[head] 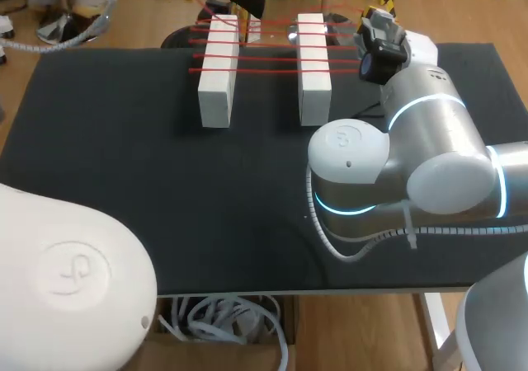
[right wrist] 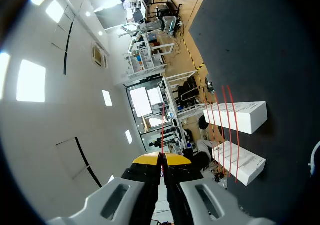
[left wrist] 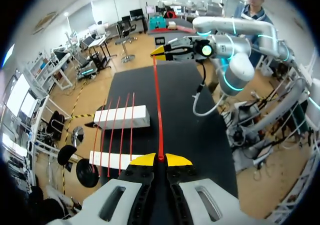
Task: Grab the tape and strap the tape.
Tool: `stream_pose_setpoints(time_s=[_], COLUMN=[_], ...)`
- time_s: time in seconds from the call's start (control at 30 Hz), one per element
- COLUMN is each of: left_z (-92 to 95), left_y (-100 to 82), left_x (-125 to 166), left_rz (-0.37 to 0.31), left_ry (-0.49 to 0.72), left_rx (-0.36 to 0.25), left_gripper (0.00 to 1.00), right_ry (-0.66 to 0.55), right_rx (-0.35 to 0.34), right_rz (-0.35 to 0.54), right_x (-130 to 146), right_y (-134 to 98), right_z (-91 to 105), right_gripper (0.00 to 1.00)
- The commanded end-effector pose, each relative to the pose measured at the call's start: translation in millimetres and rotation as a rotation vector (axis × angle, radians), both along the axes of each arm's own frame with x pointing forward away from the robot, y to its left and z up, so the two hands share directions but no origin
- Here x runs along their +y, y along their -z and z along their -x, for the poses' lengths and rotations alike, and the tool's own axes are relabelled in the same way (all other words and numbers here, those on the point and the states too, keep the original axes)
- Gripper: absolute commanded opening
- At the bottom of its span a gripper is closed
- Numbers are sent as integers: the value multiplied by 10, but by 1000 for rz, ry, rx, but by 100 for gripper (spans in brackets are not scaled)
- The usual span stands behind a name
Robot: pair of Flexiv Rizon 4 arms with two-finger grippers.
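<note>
The left fingers (left wrist: pixel 156 159) are clenched on one end of the red tape (left wrist: pixel 158 110). Across the dark surface (head: pixel 124 181), the right fingers (right wrist: pixel 157 158) pinch the other end, and the strand hangs slack between them. It runs just beside the ends of two white blocks (head: pixel 219 70), which carry five red strands laid across both. Holding it at both ends like this probably lets it be brought over the blocks as the next strap.
</note>
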State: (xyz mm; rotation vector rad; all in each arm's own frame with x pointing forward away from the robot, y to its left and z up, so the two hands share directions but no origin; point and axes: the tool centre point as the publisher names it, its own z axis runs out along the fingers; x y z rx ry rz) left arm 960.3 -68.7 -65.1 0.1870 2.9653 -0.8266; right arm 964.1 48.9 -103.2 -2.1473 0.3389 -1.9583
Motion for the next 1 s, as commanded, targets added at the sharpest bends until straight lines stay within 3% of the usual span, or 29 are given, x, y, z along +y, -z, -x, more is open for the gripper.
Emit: stream_pose_setpoints(time_s=[0.03, 0.57, 0.8, 1.0], left_z=[42, 42, 79, 98], left_y=[-56, -56, -203, -311], left_x=[-45, -45, -97, -192], left_rz=[-257, -257, -207, -176], left_ry=[-22, -22, -45, -28], left_rx=[-33, -33, -7, -43], left_gripper=[0, 0, 0, 0], right_ry=[0, 0, 0, 0], right_rx=[9, 9, 9, 9], right_rz=[3, 3, 3, 3], right_x=[-6, -6, -6, -6], right_y=[-35, -35, -35, -35], right_z=[6, 6, 6, 6], right_gripper=[0, 0, 0, 0])
